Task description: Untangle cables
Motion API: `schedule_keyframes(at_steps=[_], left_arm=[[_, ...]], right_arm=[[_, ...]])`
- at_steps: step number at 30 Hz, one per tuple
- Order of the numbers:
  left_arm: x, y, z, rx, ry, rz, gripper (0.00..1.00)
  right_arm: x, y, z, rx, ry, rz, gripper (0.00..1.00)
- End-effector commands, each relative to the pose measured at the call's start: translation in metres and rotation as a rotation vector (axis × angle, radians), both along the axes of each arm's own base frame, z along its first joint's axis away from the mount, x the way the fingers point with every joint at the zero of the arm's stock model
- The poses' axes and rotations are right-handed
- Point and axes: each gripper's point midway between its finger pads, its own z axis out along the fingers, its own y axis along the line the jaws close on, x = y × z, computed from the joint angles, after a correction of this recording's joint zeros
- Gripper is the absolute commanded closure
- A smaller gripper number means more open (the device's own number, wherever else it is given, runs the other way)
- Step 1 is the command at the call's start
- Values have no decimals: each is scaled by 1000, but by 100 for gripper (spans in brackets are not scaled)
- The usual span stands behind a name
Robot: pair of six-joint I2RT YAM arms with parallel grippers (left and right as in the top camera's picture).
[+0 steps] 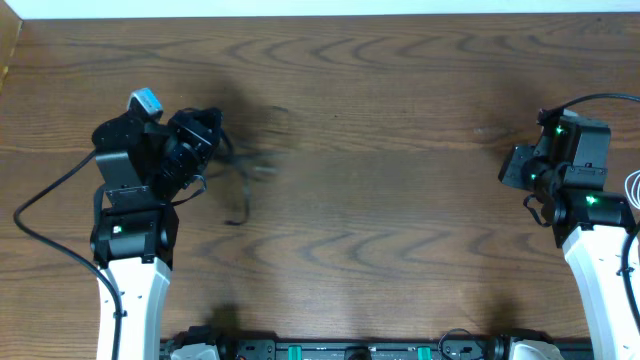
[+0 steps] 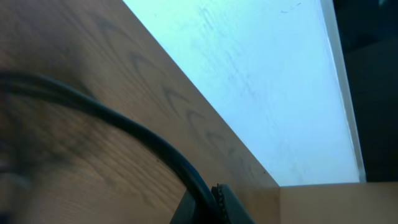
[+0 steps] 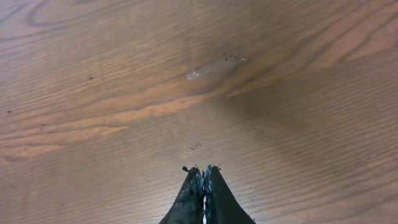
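Note:
In the overhead view my left gripper (image 1: 208, 130) is at the left of the wooden table (image 1: 400, 120), raised and shut on a black cable (image 1: 240, 175). The cable hangs from it in a blurred loop, with a loose end hanging in the air. The left wrist view shows this black cable (image 2: 124, 127) running between the shut fingers of the left gripper (image 2: 208, 199). My right gripper (image 1: 508, 168) is far to the right. In its wrist view the right gripper (image 3: 203, 171) is shut with nothing in it, above bare wood. A thin white cord (image 1: 633, 185) peeks in at the right edge.
The table's far edge (image 2: 205, 124) and a pale surface (image 2: 261, 74) beyond it fill the left wrist view. A small pale smear (image 3: 214, 67) marks the wood ahead of the right gripper. Thick black arm wires (image 1: 50, 195) loop beside the left arm.

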Motion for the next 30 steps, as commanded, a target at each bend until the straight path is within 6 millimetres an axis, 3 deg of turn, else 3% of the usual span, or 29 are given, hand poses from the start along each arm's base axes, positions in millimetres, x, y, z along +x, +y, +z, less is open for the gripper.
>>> schedule_keyframes(at_steps=[1, 2, 4, 6, 9, 13, 19, 30], left_arm=[[-5, -23, 8, -35, -17, -124, 92], [-7, -35, 6, -54, -10, -177, 93], [-9, -51, 4, -97, 12, -229, 92], [-11, -69, 9, -163, 15, -290, 92], [-12, -97, 33, -229, -63, -412, 93], [-5, -104, 46, -341, -49, -348, 93], [2, -102, 44, -501, 59, -218, 92], [4, -100, 43, -626, 138, -154, 92]], right_arm=[[3, 35, 5, 128, -27, 135, 98], [0, 66, 13, 224, -51, 280, 93], [-7, 103, 26, 324, -87, 452, 82], [-13, 126, 32, 365, -97, 541, 73], [-23, 154, 33, 378, -86, 632, 64], [-43, 192, 34, 403, -59, 751, 46], [-59, 225, 35, 387, -66, 882, 32], [-75, 268, 12, 381, -15, 1034, 27]])
